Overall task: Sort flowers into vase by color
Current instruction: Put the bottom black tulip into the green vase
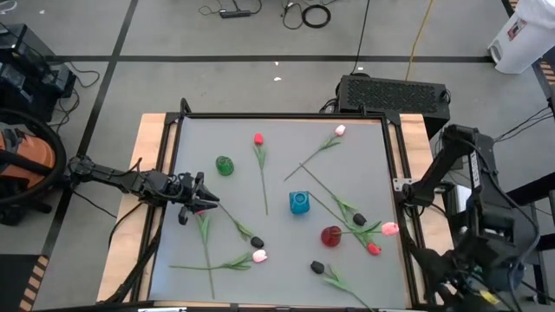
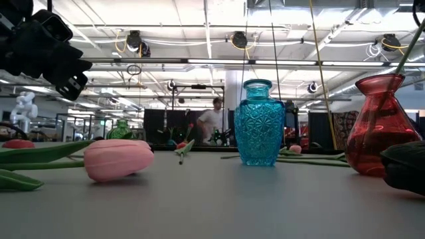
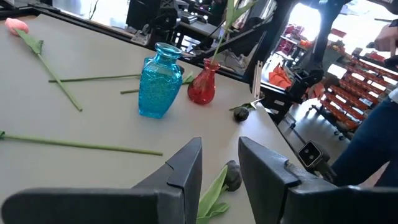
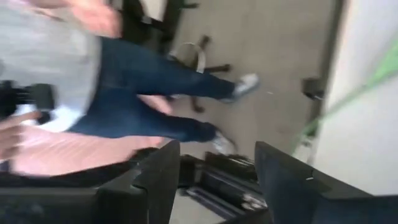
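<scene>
1. The left gripper (image 1: 201,204) hovers low over the table's left side, fingers spread and empty, above a pink-headed tulip (image 3: 232,176) and its leaf.
2. Next move calls for holding still there while the right arm moves.
3. The right gripper (image 4: 214,177), jaws apart and empty, is moving beyond the table's right edge.
4. The red vase (image 1: 331,236) holds one stem; the blue vase (image 1: 299,203) and green vase (image 1: 225,165) look empty.
5. Other flowers (image 1: 260,160) lie scattered over the table (image 1: 364,165).
</scene>
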`<control>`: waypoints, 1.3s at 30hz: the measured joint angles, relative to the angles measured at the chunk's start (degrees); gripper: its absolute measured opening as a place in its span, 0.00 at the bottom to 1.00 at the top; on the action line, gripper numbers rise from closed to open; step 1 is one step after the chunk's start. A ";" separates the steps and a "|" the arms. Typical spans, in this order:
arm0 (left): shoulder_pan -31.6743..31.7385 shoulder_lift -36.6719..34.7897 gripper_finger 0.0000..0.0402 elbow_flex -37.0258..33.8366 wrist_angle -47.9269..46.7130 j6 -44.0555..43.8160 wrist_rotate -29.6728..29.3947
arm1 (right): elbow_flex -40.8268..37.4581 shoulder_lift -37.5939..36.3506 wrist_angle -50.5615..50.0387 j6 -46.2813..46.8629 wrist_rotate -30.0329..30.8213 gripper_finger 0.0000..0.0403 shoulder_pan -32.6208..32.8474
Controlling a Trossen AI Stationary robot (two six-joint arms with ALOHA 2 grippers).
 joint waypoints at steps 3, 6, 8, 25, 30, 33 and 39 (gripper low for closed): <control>0.02 -0.01 0.28 0.00 -0.02 0.00 0.00 | 0.00 1.07 -3.24 1.98 2.92 0.49 0.19; 0.02 -0.02 0.28 0.00 0.00 0.00 0.00 | 0.00 2.88 -5.57 4.32 5.94 0.49 0.13; 0.02 0.00 0.28 0.00 0.00 0.00 0.00 | -0.02 3.89 -6.76 5.42 6.66 0.49 0.04; 0.01 0.00 0.28 0.02 0.00 0.00 0.02 | 0.00 18.50 -8.80 23.58 10.78 0.49 -2.39; 0.02 0.00 0.28 0.02 0.00 0.00 0.02 | 0.00 21.88 -7.35 26.94 10.57 0.49 -4.90; 0.02 -0.01 0.28 0.02 -0.02 0.00 0.01 | 0.00 23.27 -7.18 27.00 10.63 0.49 -6.47; 0.00 -0.02 0.28 0.02 0.00 0.00 0.02 | 0.00 25.90 -6.59 27.18 10.62 0.49 -8.91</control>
